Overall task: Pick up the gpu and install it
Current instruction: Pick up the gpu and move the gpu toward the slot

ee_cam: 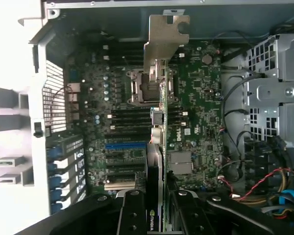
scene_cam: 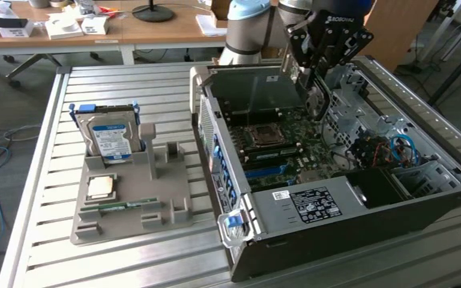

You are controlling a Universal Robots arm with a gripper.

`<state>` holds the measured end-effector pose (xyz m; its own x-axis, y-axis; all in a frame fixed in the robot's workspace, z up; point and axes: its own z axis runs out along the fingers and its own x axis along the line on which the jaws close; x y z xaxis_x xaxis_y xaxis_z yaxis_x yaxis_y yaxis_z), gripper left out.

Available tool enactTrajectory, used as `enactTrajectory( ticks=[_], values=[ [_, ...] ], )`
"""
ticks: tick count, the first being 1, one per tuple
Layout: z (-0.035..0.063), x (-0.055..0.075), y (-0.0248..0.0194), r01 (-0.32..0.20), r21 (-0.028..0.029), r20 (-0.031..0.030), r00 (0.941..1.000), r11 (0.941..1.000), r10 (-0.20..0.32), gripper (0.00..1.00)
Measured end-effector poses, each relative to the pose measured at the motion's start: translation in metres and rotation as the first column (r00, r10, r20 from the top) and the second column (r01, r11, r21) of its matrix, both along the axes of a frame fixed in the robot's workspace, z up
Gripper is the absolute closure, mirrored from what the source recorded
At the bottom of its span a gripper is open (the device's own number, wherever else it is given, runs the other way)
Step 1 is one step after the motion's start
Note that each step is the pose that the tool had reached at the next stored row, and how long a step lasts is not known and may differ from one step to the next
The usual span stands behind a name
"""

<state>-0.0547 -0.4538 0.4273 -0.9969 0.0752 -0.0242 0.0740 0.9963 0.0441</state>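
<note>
1. Between the fingers of the end effector (ee_cam: 156,211), the gpu (ee_cam: 155,166) is clamped edge-on, directly above the green motherboard (ee_cam: 201,112).
2. Recommended: set the card edge parallel to the blue slot (ee_cam: 125,145) beneath the end effector, without tilt.
3. Card: slim, rigid, black-faced. Bracket (ee_cam: 164,39): bent bare metal.

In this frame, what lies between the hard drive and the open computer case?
Exterior view: the grey holder's upright posts, then bare table slats, lie between hard drive and computer case.

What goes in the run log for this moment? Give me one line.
tool: shut on gpu | gpu: edge-on over motherboard, above open case | seating: not yet
</note>
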Motion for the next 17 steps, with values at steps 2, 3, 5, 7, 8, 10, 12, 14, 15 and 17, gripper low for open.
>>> enactTrajectory(
  ticks=[2,3,5,7,8,10,12,14,15,17],
  values=[
    [0.0000,0.005,0.0000,-0.001,0.0000,0.0000,1.0000,1.0000,0.001,0.74],
    [0.0000,0.007,0.0000,-0.002,0.0000,0.0000,1.0000,1.0000,0.002,0.74],
    [0.0000,0.009,-0.0001,-0.006,0.0000,0.0000,1.0000,1.0000,0.006,0.74],
    [0.0000,0.009,0.0000,-0.007,0.0000,0.0001,1.0000,1.0000,0.007,0.74],
    [0.0000,0.009,0.0000,-0.007,0.0000,0.0000,1.0000,1.0000,0.007,0.74],
    [0.0000,0.010,0.0000,-0.010,0.0000,0.0000,1.0000,1.0000,0.010,0.74],
    [-0.0001,0.012,0.0000,-0.023,0.0002,0.0000,0.9997,0.9997,0.023,0.74],
    [-0.0001,0.014,0.0000,-0.037,0.0001,0.0001,0.9993,0.9993,0.037,0.74],
    [-0.0001,0.014,0.0000,-0.041,0.0002,0.0001,0.9992,0.9992,0.041,0.74],
    [-0.0001,0.014,0.0000,-0.041,0.0002,0.0000,0.9991,0.9991,0.041,0.74]
  ],
)
